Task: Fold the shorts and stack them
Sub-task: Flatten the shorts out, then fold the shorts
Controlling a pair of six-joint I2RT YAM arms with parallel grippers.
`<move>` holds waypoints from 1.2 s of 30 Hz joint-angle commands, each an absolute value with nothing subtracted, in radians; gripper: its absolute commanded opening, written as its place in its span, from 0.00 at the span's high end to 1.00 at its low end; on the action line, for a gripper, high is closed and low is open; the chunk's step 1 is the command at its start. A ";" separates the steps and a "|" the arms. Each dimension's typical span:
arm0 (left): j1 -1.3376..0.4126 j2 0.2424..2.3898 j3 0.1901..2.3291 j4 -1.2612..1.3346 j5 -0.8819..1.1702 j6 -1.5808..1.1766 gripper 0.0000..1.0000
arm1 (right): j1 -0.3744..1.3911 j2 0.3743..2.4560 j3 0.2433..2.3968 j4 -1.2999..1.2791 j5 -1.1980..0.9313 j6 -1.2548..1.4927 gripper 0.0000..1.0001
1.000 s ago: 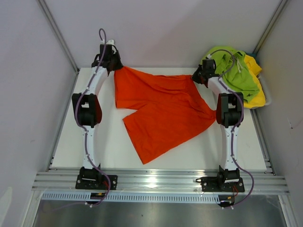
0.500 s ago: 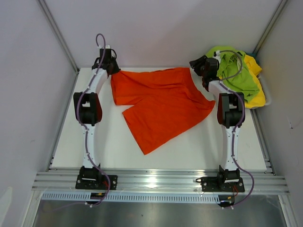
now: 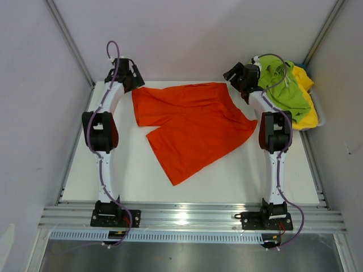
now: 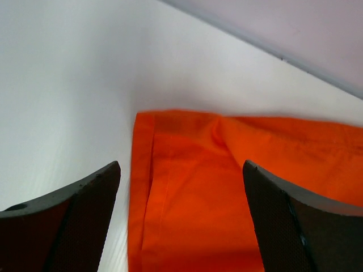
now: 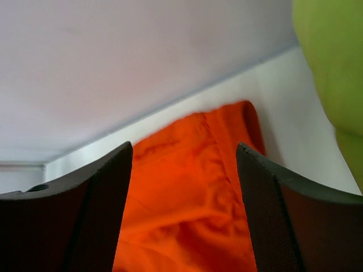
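Here, in the overhead view, the orange shorts lie spread on the white desk in the upper middle of the frame. One leg points toward the left edge, the other toward the lower centre. At the upper right, the lime green shorts are heaped over the yellow shorts, at the desk's upper-right corner. A looped cable of the right arm crosses in front of the green fabric. The elbow of the right arm stands just beside the orange shorts' right corner. Grey wall panels close the scene behind, and a metal rail carries both arm bases along the bottom.

The left hand hovers at the garment's upper-left corner. In its wrist view, the left hand's fingers are spread wide and a hemmed orange edge lies on the desk between them, apart from both. The right hand hovers at the upper-right corner, likewise spread wide and holding nothing. Gathered orange cloth shows between its fingers, and green fabric fills that frame's upper right.
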State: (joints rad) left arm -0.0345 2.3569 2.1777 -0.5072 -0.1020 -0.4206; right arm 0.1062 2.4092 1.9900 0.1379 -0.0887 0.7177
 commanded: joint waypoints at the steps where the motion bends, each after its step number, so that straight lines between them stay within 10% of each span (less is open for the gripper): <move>1: -0.057 2.088 2.074 -0.548 -0.149 -0.474 0.10 | 0.114 2.206 1.997 -0.157 -0.022 0.605 0.27; 20: -0.382 1.180 0.984 -0.543 -0.184 -0.842 0.11 | 0.043 1.573 1.188 -0.437 0.195 0.541 0.44; 36: -0.650 0.900 0.686 -0.518 -0.222 -1.164 0.13 | 0.041 1.704 1.150 -0.311 0.281 0.561 0.47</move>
State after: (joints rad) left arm -0.6113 0.8852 0.6903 -0.5556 -0.1848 -1.0801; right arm 0.0437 1.6752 1.1309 -0.3649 0.2398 0.5537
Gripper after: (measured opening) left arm 0.875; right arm 0.531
